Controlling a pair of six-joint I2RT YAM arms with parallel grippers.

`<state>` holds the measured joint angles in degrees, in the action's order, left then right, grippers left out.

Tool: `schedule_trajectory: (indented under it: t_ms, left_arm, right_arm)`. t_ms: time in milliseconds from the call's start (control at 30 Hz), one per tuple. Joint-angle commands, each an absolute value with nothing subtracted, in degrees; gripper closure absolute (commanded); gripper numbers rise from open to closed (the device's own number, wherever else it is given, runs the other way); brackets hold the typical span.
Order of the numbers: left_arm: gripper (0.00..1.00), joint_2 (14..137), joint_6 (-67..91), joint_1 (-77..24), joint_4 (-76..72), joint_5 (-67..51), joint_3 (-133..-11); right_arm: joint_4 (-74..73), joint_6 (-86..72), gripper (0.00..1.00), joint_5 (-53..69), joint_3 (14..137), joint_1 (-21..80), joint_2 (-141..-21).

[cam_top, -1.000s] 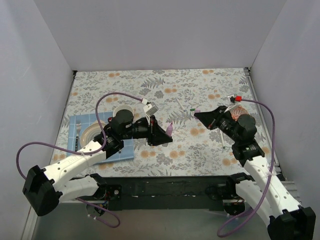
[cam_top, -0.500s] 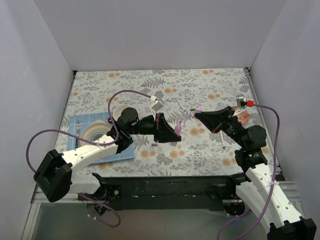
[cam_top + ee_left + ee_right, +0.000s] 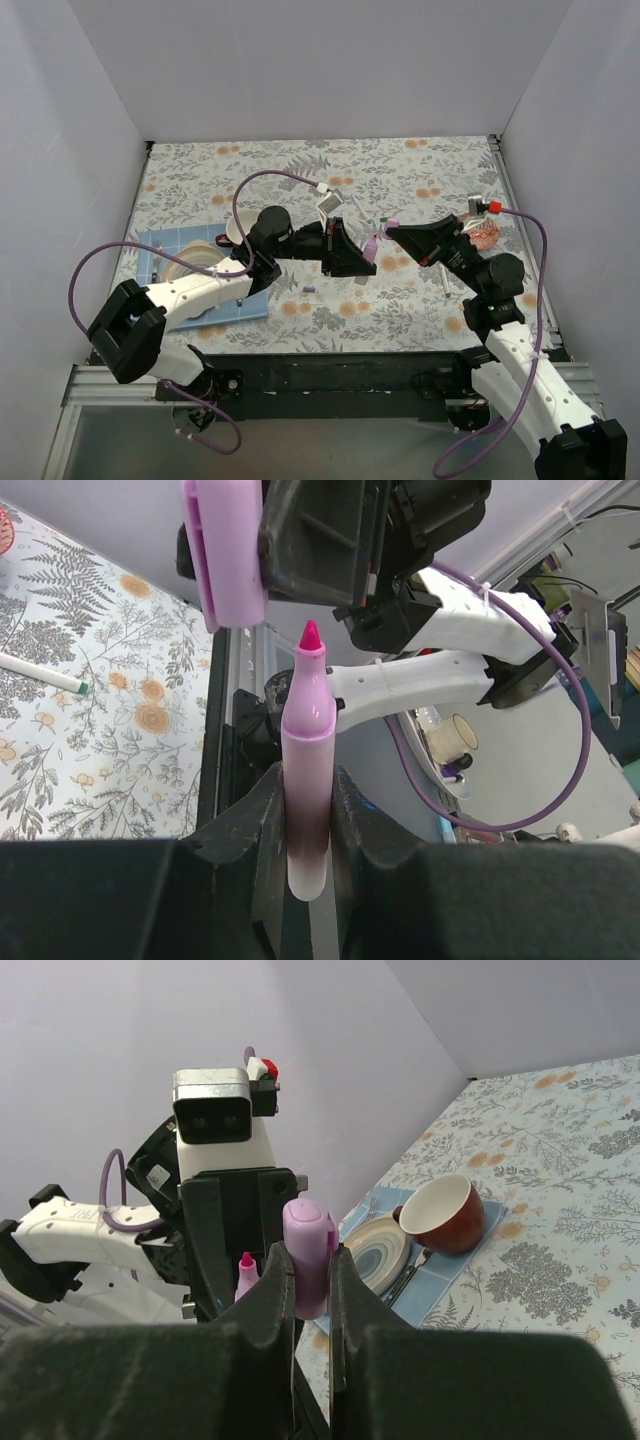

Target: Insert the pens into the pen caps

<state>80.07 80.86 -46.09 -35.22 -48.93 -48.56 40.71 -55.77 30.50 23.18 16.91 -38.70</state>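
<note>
Black and chunky, the left pincer squeezes the fat pink pen. The right pincer pinches a small lilac cap. The pen's long body points away from its own pincer, towards the other one. The cap sits just past the pen tip, a bit to one side, not touching. The cap's open end is hidden, so maybe it isn't lined up.

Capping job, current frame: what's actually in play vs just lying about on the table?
In play:
- pink pen, clamped in the left gripper
- lilac cap, clamped in the right gripper

Lying about:
- white pen, lying on the table
- small purple piece on the table, likely a cap
- brown mug
- plate
- fork
- blue mat
</note>
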Motion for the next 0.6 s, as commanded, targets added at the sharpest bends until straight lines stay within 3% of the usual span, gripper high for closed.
schedule_trajectory:
  t_ms: [0, 567]
  left_arm:
    - [1.0, 81.9, 80.2, -46.6, -35.7, -49.3, -51.7]
    - [1.0, 84.6, 80.2, -47.5, -36.1, -49.5, -52.1]
  right_arm:
    - [45.7, -56.4, 0.99, 30.6, 22.9, 17.1, -38.5]
    - [43.4, -56.1, 0.99, 30.0, 23.5, 17.1, -39.6]
